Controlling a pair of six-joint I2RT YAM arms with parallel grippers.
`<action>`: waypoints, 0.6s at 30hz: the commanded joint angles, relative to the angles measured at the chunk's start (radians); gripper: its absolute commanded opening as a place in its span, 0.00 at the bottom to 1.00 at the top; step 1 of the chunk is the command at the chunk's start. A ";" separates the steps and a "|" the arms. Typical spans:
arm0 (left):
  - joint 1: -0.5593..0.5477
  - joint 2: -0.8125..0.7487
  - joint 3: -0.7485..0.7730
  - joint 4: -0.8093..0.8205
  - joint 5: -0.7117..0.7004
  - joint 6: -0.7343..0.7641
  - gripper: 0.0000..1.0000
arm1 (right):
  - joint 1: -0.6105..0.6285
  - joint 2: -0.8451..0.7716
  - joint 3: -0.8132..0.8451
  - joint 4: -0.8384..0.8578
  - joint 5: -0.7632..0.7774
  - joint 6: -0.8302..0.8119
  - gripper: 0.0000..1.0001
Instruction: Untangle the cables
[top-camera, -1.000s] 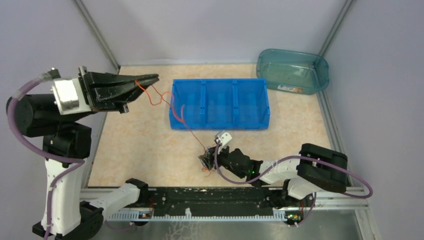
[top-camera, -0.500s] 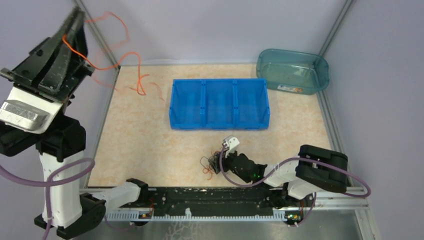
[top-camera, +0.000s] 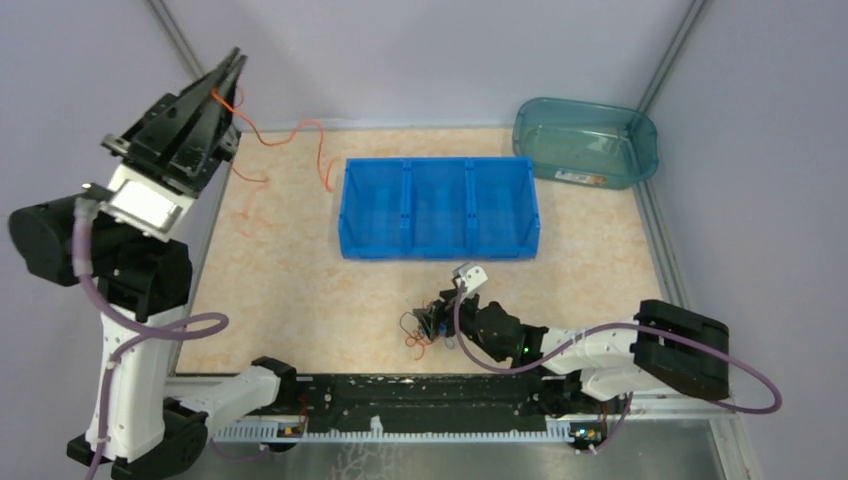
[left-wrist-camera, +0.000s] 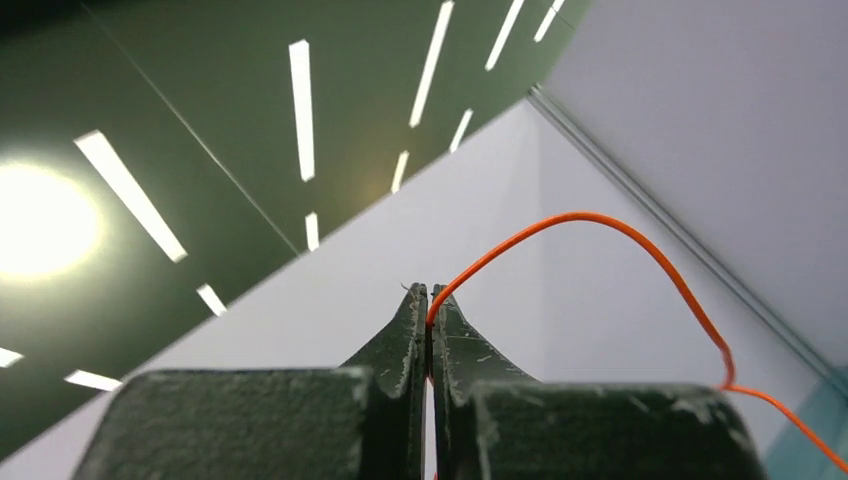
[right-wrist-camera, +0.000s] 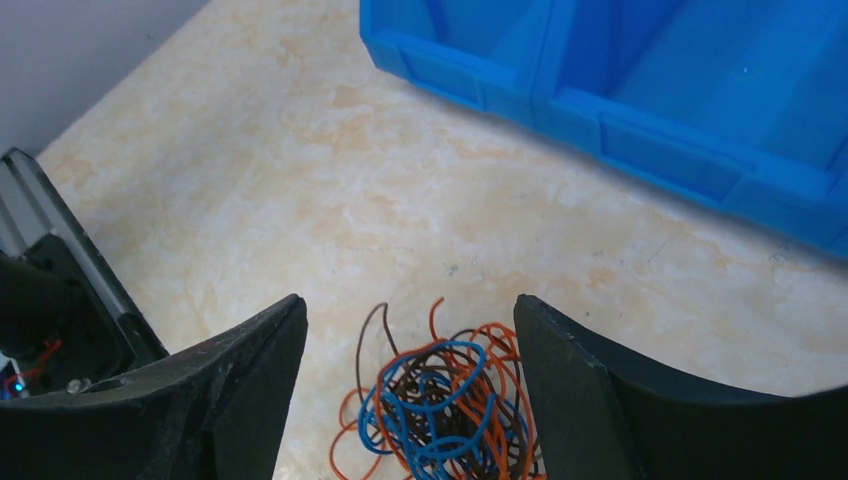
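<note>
Left wrist view has the left gripper (left-wrist-camera: 428, 300) pointing up at a pale wall and a ceiling with strip lights. Its two dark fingers are pressed together, pinching one orange wire (left-wrist-camera: 590, 214) right at the tips. From the pinch the wire arches up and to the right, then drops out of the picture at the lower right.

From the top external camera, that arm is raised high at the far left corner of the desk (top-camera: 290, 290). The orange wire hangs down from the fingertips, dangles in loose curves in the air above the desk, and ends just beside the left end of the blue three-compartment bin (top-camera: 440, 205). All of it that shows lies outside the bin. A teal plastic tub (top-camera: 585, 140) sits at the far right corner, well apart from the bin.

The right gripper (right-wrist-camera: 408, 310) is low over the near middle of the desk with its fingers spread wide. A small tangle (right-wrist-camera: 445, 395) of orange, blue and dark wires (black or dark brown, hard to say which) lies on the desk between them. Neither finger is seen touching the tangle. The bin's near wall is a little way beyond it.
</note>
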 joint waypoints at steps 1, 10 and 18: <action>-0.004 -0.029 -0.125 -0.081 0.041 -0.015 0.02 | -0.008 -0.108 0.084 -0.076 0.005 -0.036 0.77; -0.004 -0.047 -0.367 -0.061 0.040 -0.031 0.00 | -0.026 -0.238 0.183 -0.242 0.015 -0.083 0.78; -0.004 0.000 -0.417 -0.008 0.026 -0.082 0.00 | -0.028 -0.318 0.164 -0.283 0.071 -0.081 0.78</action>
